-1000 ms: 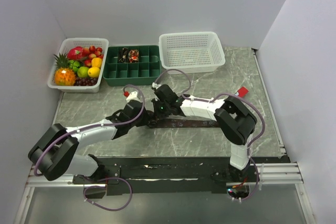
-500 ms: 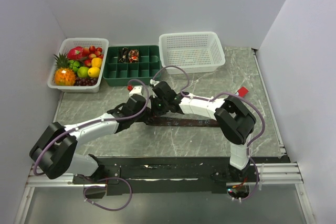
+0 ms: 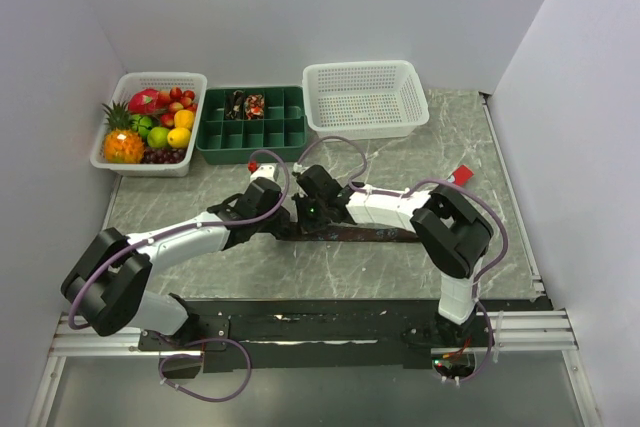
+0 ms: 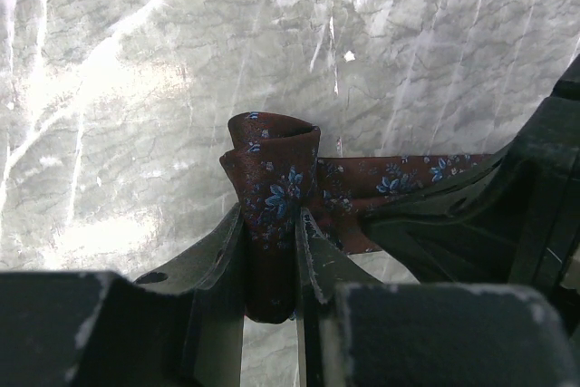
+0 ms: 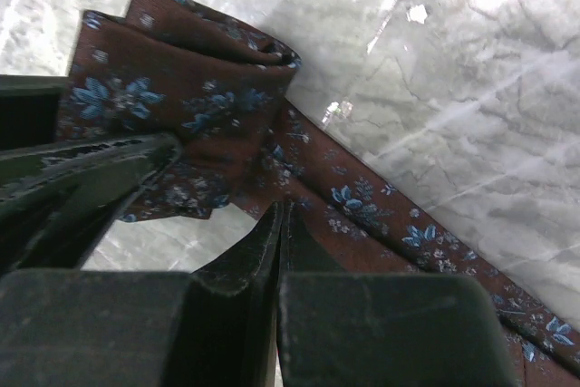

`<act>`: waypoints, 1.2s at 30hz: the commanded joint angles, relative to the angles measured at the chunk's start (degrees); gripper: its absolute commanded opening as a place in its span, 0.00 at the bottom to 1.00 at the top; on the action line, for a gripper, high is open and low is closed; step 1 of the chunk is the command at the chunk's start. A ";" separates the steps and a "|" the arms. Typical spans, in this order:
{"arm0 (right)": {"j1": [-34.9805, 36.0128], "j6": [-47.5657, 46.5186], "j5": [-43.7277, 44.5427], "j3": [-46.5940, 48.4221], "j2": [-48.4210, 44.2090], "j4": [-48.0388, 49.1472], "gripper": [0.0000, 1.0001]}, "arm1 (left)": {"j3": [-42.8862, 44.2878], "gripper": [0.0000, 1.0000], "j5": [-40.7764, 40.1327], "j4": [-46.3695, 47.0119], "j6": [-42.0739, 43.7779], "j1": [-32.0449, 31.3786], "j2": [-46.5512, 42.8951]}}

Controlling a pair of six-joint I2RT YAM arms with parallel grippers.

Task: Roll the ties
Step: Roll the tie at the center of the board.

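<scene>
A dark brown tie with blue flowers (image 3: pixel 360 234) lies flat across the middle of the table. Its left end is folded into a loose roll (image 4: pixel 270 165). My left gripper (image 4: pixel 272 224) is shut on that roll, which stands up between the jaws. In the top view the left gripper (image 3: pixel 277 211) sits at the tie's left end. My right gripper (image 3: pixel 305 213) is right beside it. In the right wrist view its jaws (image 5: pixel 282 212) are shut together, with the tips resting on the flat tie (image 5: pixel 381 215) just behind the roll (image 5: pixel 172 106).
A green divided tray (image 3: pixel 290 137) at the back holds rolled ties (image 3: pixel 247 104) in its top cells. A white basket of fruit (image 3: pixel 150 122) stands at back left, and an empty white basket (image 3: pixel 365 97) at back right. A small red bar (image 3: pixel 462 175) lies at right.
My left gripper has turned a little but stayed nearly in place, still holding the tie's left end. The right gripper has stayed nearly in place.
</scene>
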 commanded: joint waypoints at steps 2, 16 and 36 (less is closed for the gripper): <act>0.18 -0.59 2.33 0.05 -1.96 -0.84 0.00 | 0.95 0.01 0.51 0.63 1.28 -0.25 0.08; 0.18 -0.51 3.31 2.33 3.50 -3.04 0.00 | 5.87 0.02 -5.02 -5.00 4.70 -3.67 3.32; -5.88 5.73 -11.36 -8.12 -4.68 13.65 0.00 | 13.87 0.03 -16.53 -12.64 1.28 -10.88 12.64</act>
